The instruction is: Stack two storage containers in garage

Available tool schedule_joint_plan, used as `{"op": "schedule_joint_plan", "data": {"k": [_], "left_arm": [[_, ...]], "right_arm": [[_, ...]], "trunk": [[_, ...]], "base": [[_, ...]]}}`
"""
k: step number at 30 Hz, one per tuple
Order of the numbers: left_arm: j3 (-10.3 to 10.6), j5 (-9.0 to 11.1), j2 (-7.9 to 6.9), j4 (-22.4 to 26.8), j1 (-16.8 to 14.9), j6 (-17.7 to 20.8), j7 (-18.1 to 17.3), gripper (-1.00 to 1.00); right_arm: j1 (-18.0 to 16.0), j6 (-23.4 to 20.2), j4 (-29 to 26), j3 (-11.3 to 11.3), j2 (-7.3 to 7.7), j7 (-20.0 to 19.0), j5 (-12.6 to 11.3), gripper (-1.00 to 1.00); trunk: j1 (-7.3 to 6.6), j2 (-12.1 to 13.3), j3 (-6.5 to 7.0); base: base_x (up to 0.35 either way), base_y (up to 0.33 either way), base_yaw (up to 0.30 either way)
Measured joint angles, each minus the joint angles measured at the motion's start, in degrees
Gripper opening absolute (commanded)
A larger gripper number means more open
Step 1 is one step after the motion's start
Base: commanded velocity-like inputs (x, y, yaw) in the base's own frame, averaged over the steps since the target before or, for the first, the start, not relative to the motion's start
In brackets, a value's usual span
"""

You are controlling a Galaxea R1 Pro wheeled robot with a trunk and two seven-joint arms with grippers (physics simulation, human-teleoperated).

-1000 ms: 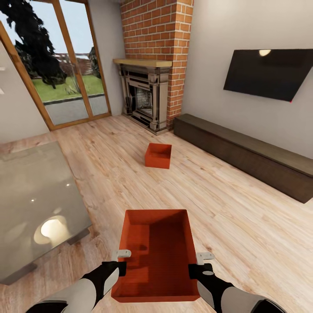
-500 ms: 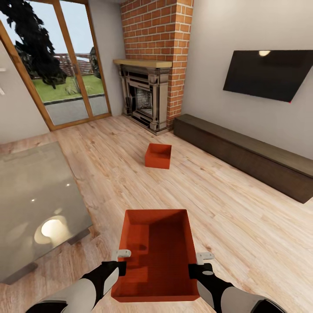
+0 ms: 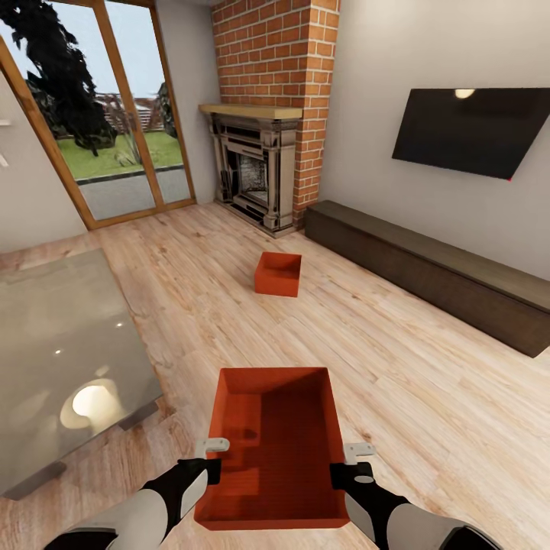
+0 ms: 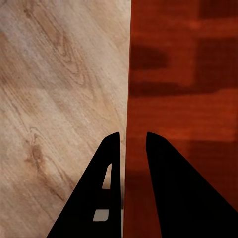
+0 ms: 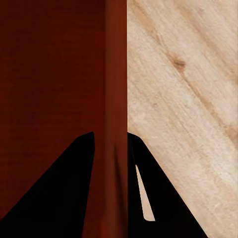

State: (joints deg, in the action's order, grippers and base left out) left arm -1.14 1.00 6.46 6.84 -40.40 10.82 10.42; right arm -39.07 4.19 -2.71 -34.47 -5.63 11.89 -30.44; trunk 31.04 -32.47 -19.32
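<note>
The near container [image 3: 279, 447], above wood floor short of the fireplace [image 3: 256, 172], was pinched by both side walls: left claw [image 4: 128, 144], right claw [image 5: 110, 139]. Thin-wall grips might slip, tilting it.

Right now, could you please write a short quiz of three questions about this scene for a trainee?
1. True or false: the near container has a gripper finger on each side of both its long walls.
2. Multiple choice: where is the far container?
A. on the dark low cabinet
B. on the wood-plank floor in front of the fireplace
C. on the glass table
3. Fill in: the left gripper straddles the near container's ____ wall, and the right gripper the opposite one.

Key:
1. True; both wrist views show a wall between the fingers.
2. B.
3. Left.
</note>
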Motion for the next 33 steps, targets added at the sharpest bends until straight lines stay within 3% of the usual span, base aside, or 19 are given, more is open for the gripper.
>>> {"op": "schedule_joint_plan", "data": {"k": [13, 33], "left_arm": [[-0.06, -0.07, -0.14, -0.01, -0.01, -0.02, -0.23, -1.0], [-0.11, -0.17, -0.09, 0.0, -0.01, -0.05, -0.17, -1.0]], "right_arm": [[0.01, -0.01, -0.04, -0.24, -0.11, 0.18, -0.24, -1.0], [0.01, 0.07, -0.03, -0.34, -0.07, 0.11, -0.38, -1.0]], "trunk": [[0.0, 0.0, 0.11], [0.0, 0.0, 1.71]], "base": [[0.0, 0.0, -0.014], [0.0, 0.0, -0.07]]}}
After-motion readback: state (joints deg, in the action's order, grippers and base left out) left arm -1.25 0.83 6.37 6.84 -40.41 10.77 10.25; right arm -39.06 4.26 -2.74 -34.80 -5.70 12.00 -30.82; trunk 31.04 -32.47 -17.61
